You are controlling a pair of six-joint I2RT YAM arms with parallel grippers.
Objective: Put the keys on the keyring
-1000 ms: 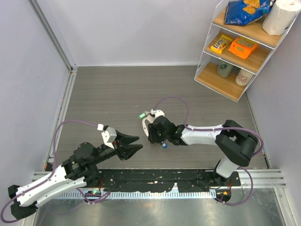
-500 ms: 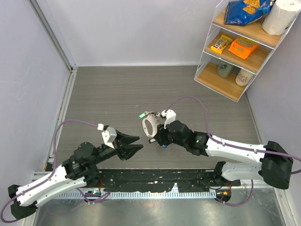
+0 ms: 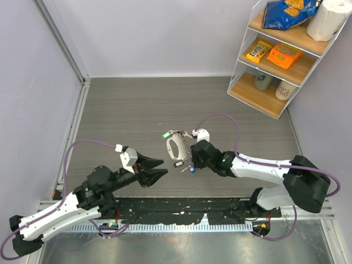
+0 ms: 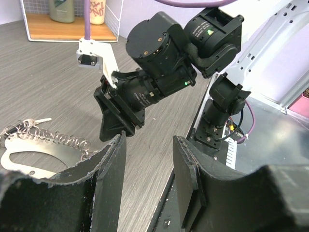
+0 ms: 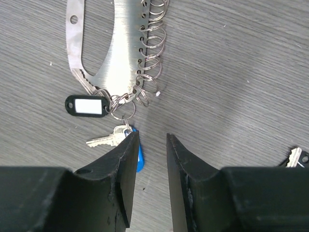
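Care counts here, I'd say. Nearest the bases, the left gripper (image 3: 164, 166) hangs partly open and empty, apart from everything. Further out, the right gripper (image 5: 150, 137) hovers low, jaws barely parted and gripping nothing, one finger overlapping the blue tag (image 5: 140, 158). It should probably open wider and centre over the silver key (image 5: 103, 140) before closing. Beyond, the keyring (image 5: 126, 53) lies flat on the table (image 3: 121, 110), a pale metal oval edged with wire rings (image 5: 153, 46). Farthest sits a green-headed key (image 3: 165, 134).
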